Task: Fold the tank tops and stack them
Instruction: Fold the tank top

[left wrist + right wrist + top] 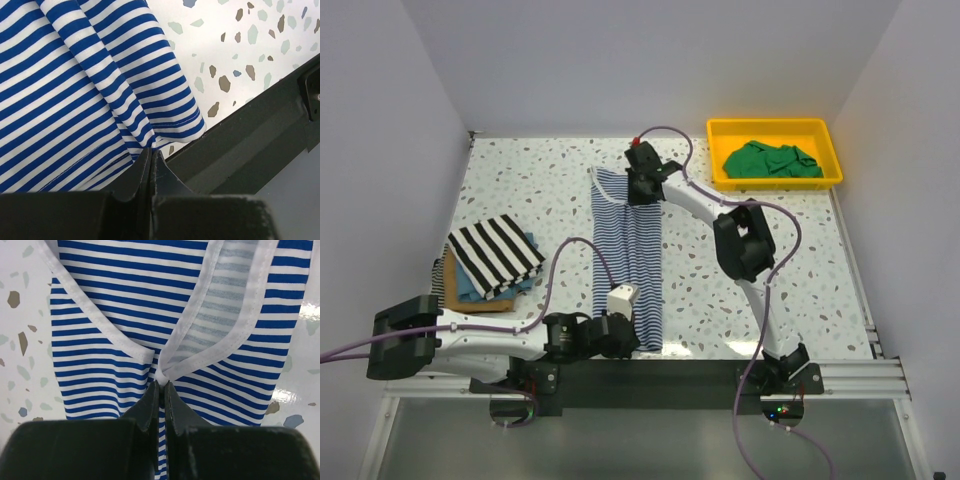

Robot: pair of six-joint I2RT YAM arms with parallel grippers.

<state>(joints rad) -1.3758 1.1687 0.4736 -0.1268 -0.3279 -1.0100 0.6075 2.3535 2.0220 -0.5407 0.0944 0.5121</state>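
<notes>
- Left gripper (151, 152) is closed on a hem corner of the thin-striped top (632, 250), right at the near edge of the worktop (520, 180). We see only a sliver of cloth between its fingers, so a sharp tug could pull the hem free.
- Right gripper (161, 385) is closed on the white armhole trim at the far end of the top. We judge that it pinches the spot where two edges meet and may not hold every layer. If so, a lift could carry one layer and let the other sag.
- Between the two grippers the top lies as a long narrow band, folded lengthwise, with ridges near the hem. If we bring one end over the other while the cloth is slack, those ridges would be pressed in and the halves could land skewed.
- The hem sits just beside the black rail (240, 145). Dragging it nearer could catch it there or drop it over the edge.
- A purple cable (570, 243) from the left arm arcs close to the band's left side, and a wide sweep could snag the cloth.
- The stack (470, 285), with the bold-striped top (495, 255) uppermost, lies well to the left, near the left arm. Carrying the folded top across risks brushing the stack and shifting it.
- The green top (770, 160) lies crumpled in the tray (775, 125), so we reckon the task has a good way to go.
</notes>
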